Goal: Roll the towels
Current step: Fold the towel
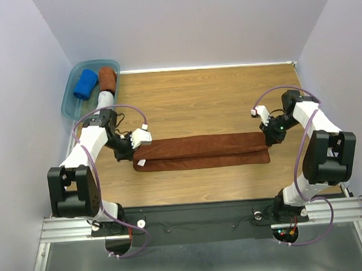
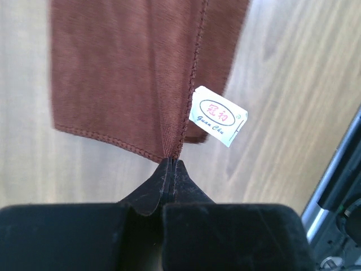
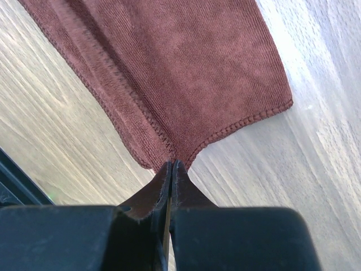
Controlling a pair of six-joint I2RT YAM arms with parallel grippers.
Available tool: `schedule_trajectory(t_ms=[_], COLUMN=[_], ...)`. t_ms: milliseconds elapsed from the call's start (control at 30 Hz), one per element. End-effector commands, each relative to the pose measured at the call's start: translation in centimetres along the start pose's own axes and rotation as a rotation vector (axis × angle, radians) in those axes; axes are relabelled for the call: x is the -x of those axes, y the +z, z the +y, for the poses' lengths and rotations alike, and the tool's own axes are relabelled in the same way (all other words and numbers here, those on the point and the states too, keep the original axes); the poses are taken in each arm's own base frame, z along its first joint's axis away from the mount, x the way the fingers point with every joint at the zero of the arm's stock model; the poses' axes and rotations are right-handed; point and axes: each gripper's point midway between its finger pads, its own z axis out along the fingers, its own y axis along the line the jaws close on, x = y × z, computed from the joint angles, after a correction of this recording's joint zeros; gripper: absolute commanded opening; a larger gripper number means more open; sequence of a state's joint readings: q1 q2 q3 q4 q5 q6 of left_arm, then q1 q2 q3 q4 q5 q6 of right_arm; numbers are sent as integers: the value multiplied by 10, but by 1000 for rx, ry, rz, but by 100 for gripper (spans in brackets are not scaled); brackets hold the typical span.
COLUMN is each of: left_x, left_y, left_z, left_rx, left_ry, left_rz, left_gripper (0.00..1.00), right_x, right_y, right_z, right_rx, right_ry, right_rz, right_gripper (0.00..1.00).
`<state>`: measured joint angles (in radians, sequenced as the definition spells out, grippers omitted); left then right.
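A rust-brown towel (image 1: 200, 151) lies folded lengthwise in a long strip across the wooden table. My left gripper (image 1: 135, 154) is shut on the towel's left end. In the left wrist view the closed fingertips (image 2: 171, 162) pinch the towel's hemmed edge (image 2: 124, 68), next to a white label (image 2: 218, 116). My right gripper (image 1: 269, 139) is shut on the towel's right end. In the right wrist view its tips (image 3: 171, 164) pinch a corner of the towel (image 3: 186, 68). What looks like a light grey towel roll (image 1: 105, 99) lies in the tub, partly hidden by my left arm.
A translucent blue tub (image 1: 68, 100) stands at the back left, holding a blue roll (image 1: 84, 84), a brown roll (image 1: 107, 78) and what looks like a light grey roll. White walls enclose the table on the left, back and right. The black base rail (image 1: 198, 215) runs along the near edge.
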<state>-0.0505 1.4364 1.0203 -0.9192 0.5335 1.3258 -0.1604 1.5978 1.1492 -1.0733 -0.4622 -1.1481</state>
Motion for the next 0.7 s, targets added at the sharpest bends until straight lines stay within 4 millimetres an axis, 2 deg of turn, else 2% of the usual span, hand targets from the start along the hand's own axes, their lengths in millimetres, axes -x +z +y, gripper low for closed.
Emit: schedule_trajectory(t_ms=[0, 133, 300, 433, 667], left_x=[-12, -14, -4, -4, -14], left_y=[0, 5, -3, -6, 7], left_z=[-17, -19, -12, -15, -23], left_rx=[-13, -39, -7, -25, -42], left_ry=[30, 15, 38, 44, 36], left_rz=[37, 38, 13, 20, 28], left_gripper=[0, 0, 0, 0, 0], right_x=[-6, -11, -6, -10, -24], right_y=[-4, -2, -10, -11, 3], right_z=[-2, -1, -3, 0, 19], right_rx=[-4, -1, -25, -25, 32], right_ry=[-7, -13, -15, -27, -27], right_rz=[13, 29, 7, 19, 32], right_gripper=[1, 1, 1, 1, 1])
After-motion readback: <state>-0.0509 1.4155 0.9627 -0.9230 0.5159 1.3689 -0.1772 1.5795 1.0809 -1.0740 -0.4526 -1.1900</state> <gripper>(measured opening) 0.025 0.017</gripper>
